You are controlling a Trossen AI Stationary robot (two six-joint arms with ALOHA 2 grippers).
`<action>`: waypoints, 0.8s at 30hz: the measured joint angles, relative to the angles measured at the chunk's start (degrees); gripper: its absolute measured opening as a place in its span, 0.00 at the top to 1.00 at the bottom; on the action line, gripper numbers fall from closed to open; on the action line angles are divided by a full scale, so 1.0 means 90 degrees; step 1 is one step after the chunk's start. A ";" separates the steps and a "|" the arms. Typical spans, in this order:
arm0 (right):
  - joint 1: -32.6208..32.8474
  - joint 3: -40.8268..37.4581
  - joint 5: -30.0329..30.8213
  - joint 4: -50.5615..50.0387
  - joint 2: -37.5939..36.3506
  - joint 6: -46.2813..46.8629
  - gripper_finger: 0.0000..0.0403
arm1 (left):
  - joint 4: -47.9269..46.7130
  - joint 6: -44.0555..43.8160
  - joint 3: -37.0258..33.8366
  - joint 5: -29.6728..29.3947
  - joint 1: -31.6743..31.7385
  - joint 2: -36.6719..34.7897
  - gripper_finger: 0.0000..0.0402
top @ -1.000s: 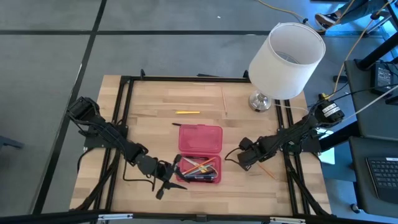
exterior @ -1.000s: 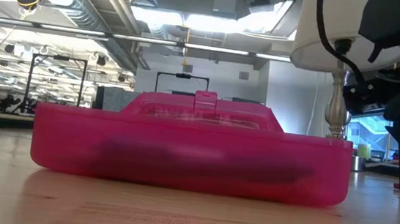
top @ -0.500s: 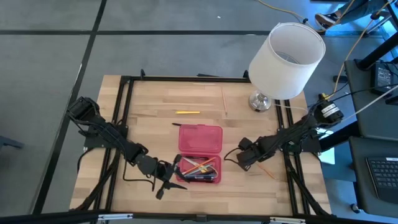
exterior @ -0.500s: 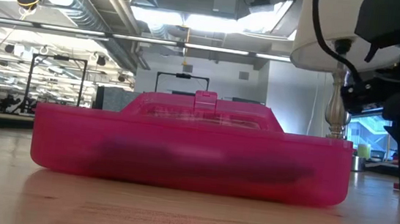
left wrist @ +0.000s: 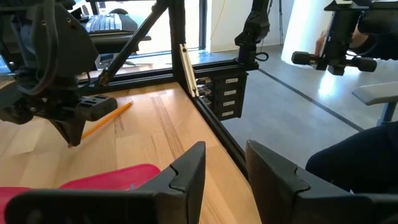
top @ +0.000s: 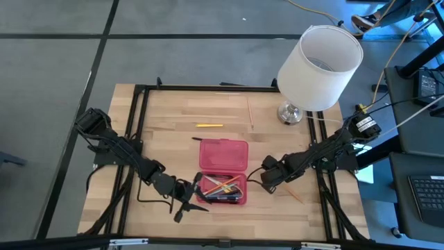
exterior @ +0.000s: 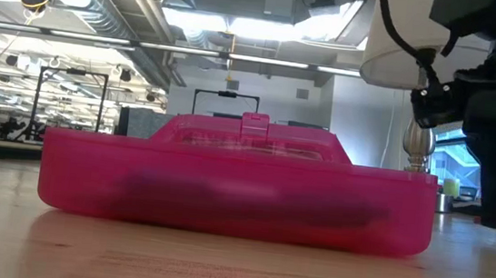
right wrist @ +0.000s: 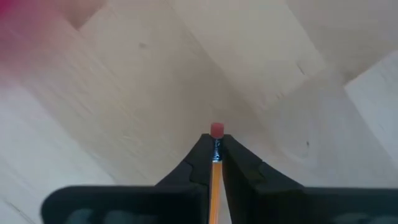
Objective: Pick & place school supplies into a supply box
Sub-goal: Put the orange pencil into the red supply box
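The red-pink supply box point(top: 223, 169) lies open at the table's middle, its lid point(top: 223, 154) laid back toward the far edge and several pens and pencils in its base point(top: 222, 187). Just right of it, my right gripper point(top: 268, 179) points down, shut on an orange-yellow pencil point(top: 291, 192). My left gripper point(top: 186, 201) waits open at the box's near-left corner with nothing between its fingers point(left wrist: 186, 168). A yellow pencil point(top: 209, 126) and a thin pale one point(top: 250, 111) lie flat on the wood beyond the box. My right gripper pinches the pencil between its two fingertips point(right wrist: 200, 152), just behind the pink eraser point(right wrist: 216, 129). The fingers come from above, pointing down. The eraser end is raised off the wood, and the rest of the pencil point(left wrist: 106, 118) slants away toward the table's near right corner.
A lamp with a white shade point(top: 320, 66) and metal foot point(top: 290, 113) stands at the far right corner. A black frame point(top: 208, 88) rims the table. Bare wood lies between the box and the far edge.
My right gripper has risen a little and drifted toward the supply box. The pencil's eraser end has gone with it off the table, while its other end has trailed behind near the right side.
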 joint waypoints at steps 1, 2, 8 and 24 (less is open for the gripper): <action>0.0000 0.0000 0.0002 0.0007 -0.0003 -0.0002 0.93 | 0.0001 0.0000 0.0000 0.0000 0.0000 0.0000 0.73; 0.0000 0.0000 0.0007 0.0000 -0.0005 -0.0008 0.94 | -0.0001 0.0000 0.0000 -0.0002 -0.0001 0.0000 0.73; 0.0000 0.0000 0.0030 -0.0006 -0.0010 -0.0125 0.93 | -0.0001 0.0000 0.0000 0.0000 -0.0001 0.0000 0.73; 0.0002 0.0012 -0.0934 0.0030 -0.0022 -0.0414 0.94 | 0.0001 0.0000 0.0000 0.0000 -0.0002 0.0000 0.73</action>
